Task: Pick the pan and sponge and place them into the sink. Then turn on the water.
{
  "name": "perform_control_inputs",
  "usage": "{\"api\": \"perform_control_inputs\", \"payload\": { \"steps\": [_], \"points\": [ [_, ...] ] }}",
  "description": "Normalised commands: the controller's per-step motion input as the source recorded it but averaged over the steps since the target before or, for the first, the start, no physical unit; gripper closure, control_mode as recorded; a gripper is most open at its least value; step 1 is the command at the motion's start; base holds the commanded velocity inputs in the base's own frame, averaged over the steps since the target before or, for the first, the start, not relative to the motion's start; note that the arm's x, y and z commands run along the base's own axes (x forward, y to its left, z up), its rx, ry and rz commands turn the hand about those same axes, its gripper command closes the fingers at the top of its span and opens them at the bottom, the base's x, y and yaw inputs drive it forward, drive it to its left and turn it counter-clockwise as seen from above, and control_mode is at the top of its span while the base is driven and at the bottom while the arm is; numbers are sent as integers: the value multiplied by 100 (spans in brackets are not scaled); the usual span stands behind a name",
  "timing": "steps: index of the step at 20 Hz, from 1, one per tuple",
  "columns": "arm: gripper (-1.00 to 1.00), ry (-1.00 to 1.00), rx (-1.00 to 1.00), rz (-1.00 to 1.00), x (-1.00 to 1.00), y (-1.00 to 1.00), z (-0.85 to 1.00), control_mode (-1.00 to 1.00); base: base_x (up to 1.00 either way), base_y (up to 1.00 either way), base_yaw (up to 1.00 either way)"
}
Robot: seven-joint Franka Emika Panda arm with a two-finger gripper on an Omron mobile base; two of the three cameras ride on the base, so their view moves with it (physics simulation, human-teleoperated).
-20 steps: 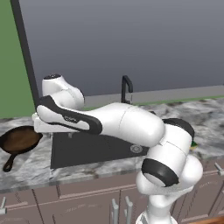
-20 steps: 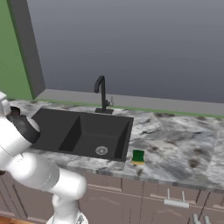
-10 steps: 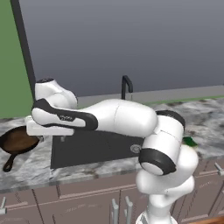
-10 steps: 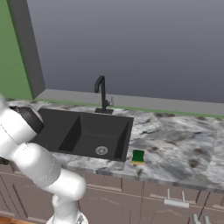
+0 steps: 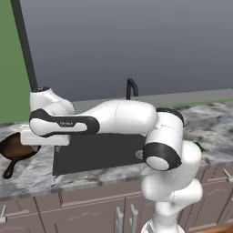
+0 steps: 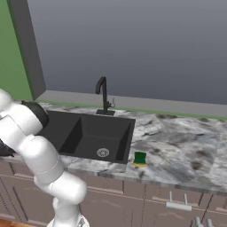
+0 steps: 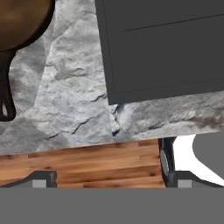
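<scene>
tool (image 7: 103, 175) hangs wide open and empty over the desk's front edge; the pan (image 5: 18, 150) sits unlifted beside the sink (image 6: 88, 133), so next comes reaching its handle.

Arm hides pan (image 5: 18, 152) rim; sponge (image 6: 140, 158) tiny

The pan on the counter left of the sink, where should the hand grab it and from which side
Probably by its short black handle. The pan lies flat on the marble counter, its handle pointing toward the front edge, away from the sink. Coming straight down with the hand open across the handle looks best: the round bowl seems too wide to span.
</scene>
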Motion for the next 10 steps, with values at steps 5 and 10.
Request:
{"api": "perform_control_inputs", "payload": {
  "steps": [5,10],
  "points": [
    [-100,0,-1,0,8,27,-9,-100,0,0,0],
    [-100,0,-5,0,8,27,-2,-100,0,0,0]
  ]
}}
